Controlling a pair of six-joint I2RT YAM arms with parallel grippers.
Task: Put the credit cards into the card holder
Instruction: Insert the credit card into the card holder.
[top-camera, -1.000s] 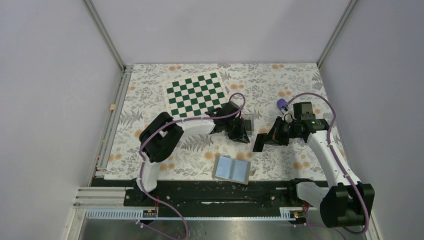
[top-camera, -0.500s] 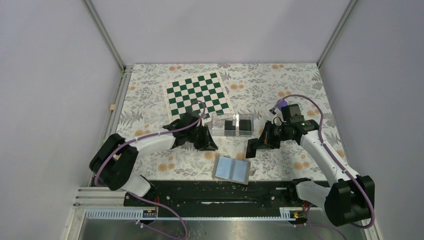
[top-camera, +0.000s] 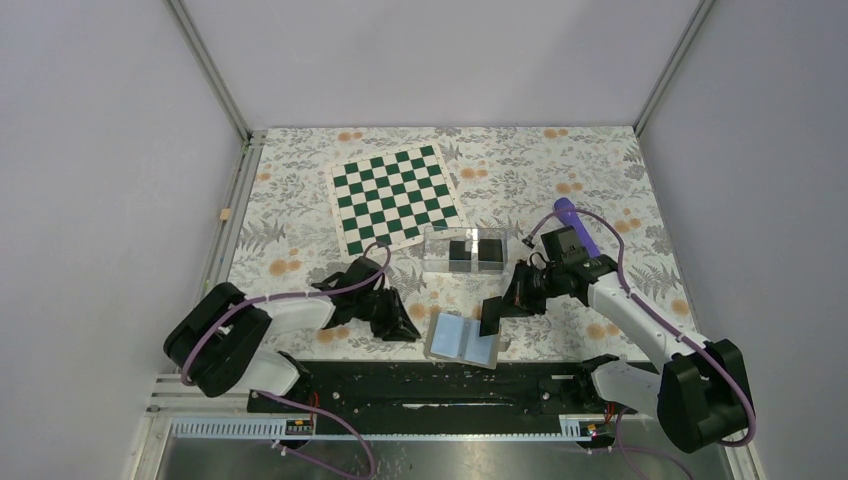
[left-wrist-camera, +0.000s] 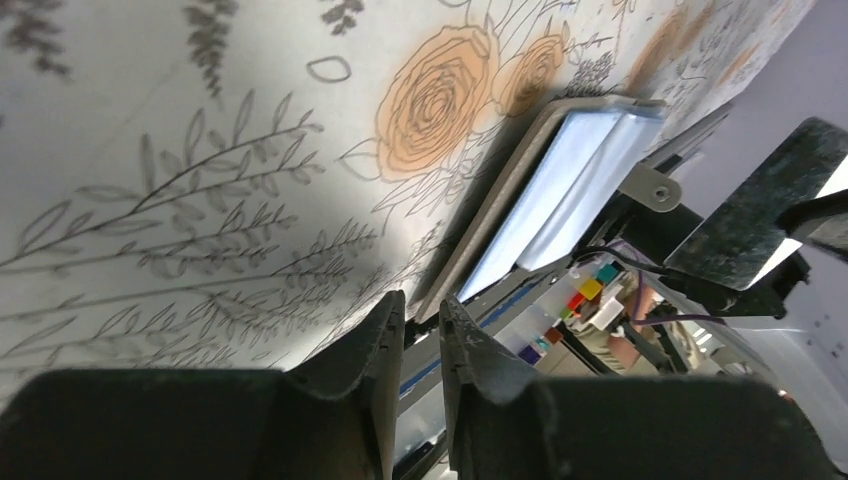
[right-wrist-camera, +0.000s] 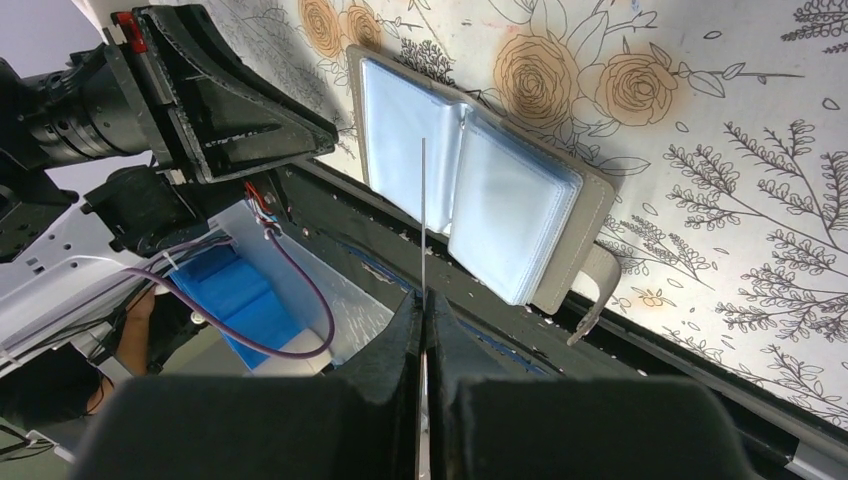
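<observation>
Black credit cards (top-camera: 460, 251) sit in the clear box. From above I count two, one in each half. The box stands near the middle of the table (top-camera: 600, 170), just in front of the green and white checkered board (top-camera: 395, 195).

One more card (right-wrist-camera: 423, 200) is in my right end effector (right-wrist-camera: 424, 300). Its fingers are pressed tight together on it. In my right wrist view the card shows only as a thin line, because I see it from its edge. It hangs over the open card holder, which lies flat near the front edge of the table with its light-blue inside up. I see no black card in the card holder pockets that show.

My left end effector (left-wrist-camera: 422, 315) is low over the table, just to the left of the card holder. Its fingers are a little apart and there is nothing between them.

I think most of the job is still to do. Two cards are still in the box, and the one I hold has yet to go into the card holder below it. I cannot tell if the card holder hides any more.
</observation>
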